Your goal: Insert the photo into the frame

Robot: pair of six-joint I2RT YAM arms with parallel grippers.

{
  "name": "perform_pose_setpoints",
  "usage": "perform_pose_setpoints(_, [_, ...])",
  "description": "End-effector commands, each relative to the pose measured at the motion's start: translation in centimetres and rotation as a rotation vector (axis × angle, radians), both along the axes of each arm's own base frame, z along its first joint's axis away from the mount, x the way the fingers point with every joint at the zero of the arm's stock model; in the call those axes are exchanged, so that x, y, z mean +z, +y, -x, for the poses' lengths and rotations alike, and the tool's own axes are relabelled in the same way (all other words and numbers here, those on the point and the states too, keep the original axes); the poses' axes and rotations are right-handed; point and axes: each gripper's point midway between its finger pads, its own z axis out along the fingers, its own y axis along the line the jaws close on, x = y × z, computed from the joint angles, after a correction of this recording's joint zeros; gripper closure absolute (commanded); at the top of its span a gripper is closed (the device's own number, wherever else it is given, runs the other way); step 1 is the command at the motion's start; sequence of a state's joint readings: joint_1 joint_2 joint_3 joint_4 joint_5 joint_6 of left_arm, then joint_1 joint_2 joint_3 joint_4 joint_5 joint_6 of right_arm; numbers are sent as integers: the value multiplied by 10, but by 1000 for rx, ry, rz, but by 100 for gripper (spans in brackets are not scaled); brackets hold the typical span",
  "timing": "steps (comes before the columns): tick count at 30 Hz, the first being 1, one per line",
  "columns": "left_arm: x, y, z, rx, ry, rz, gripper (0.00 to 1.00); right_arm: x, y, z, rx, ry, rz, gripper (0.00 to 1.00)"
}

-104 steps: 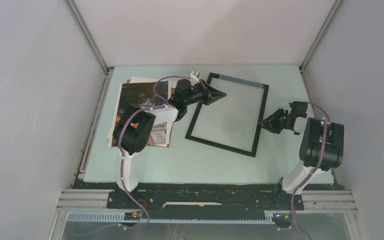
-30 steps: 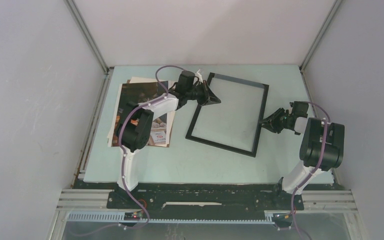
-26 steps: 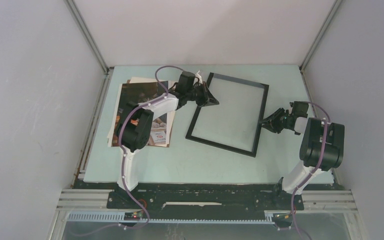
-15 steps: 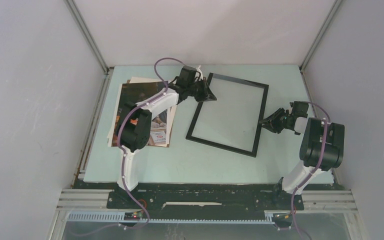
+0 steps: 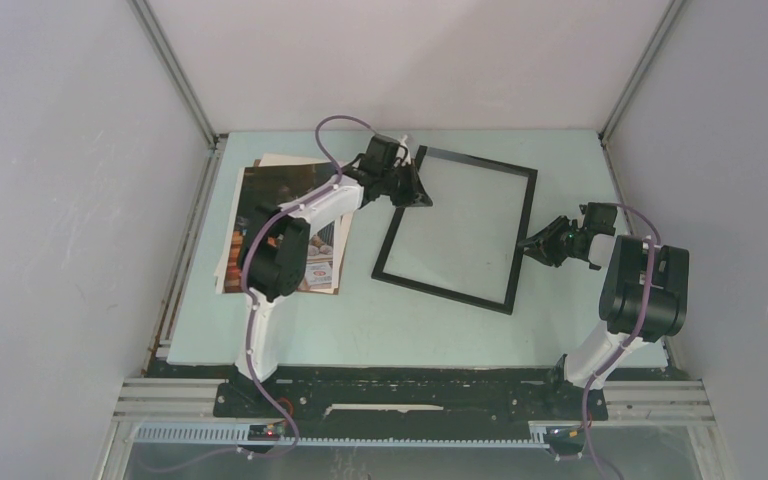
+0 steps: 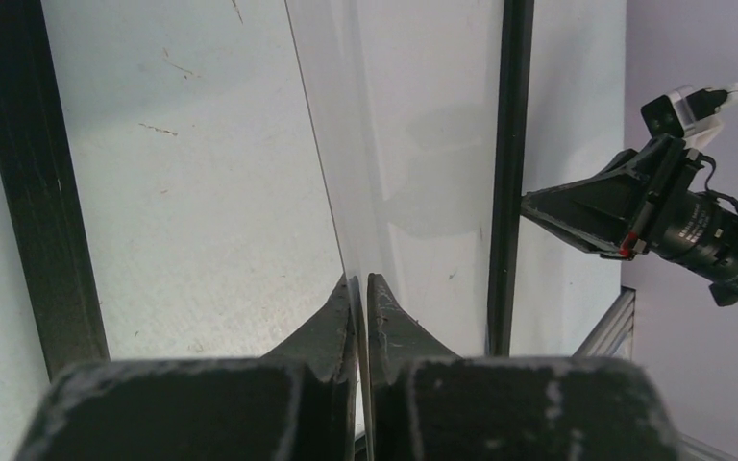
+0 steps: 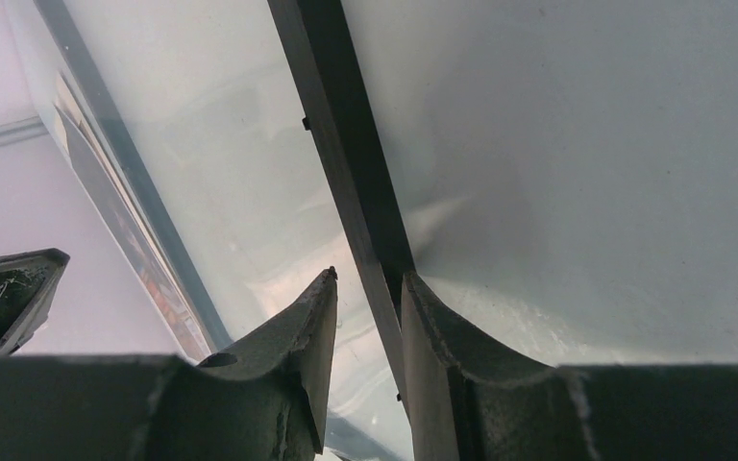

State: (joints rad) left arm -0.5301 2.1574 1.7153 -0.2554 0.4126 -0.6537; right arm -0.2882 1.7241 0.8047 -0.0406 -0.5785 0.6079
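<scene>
The black frame (image 5: pixel 520 225) lies flat mid-table, slightly turned. My left gripper (image 5: pixel 420 197) is over its far left corner, shut on the left edge of the clear pane (image 6: pixel 346 144), which tilts up out of the frame (image 6: pixel 511 173). My right gripper (image 5: pixel 528 243) is at the frame's right bar (image 7: pixel 346 144); its jaws straddle that bar, the outer finger against it (image 7: pixel 370 279). The photo (image 5: pixel 265 190), dark with a pale figure, lies at the left on a pile, partly under my left arm. Its edge shows in the right wrist view (image 7: pixel 144 259).
A white sheet (image 5: pixel 278 160) and a brown board (image 5: pixel 232 235) stick out from under the photo. Grey walls and metal rails enclose the table on the left (image 5: pixel 185 260), the back and the right.
My left gripper has come down at the frame's far left corner, and its wrist has turned. The right arm and the frame have stayed still.
</scene>
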Motion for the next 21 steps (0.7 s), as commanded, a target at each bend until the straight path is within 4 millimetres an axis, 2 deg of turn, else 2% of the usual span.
perform_pose_setpoints(1, [42, -7, -6, -35, -184, -25, 98, 8, 0, -1, 1, -31, 1, 61])
perform_pose_setpoints(8, [66, -10, 4, -90, -386, -15, 100, 10, -9, -1, -31, -28, 14, 61])
perform_pose_setpoints(9, [64, -8, 5, -87, -399, -12, 100, 10, -10, -1, -35, -27, 15, 61])
perform_pose_setpoints(14, [79, -11, 13, -98, -474, 59, 100, 8, -12, -1, -46, -20, 13, 61])
perform_pose_setpoints(21, [71, -21, 9, -94, -409, 101, 100, 9, -14, -3, -48, -22, 21, 61])
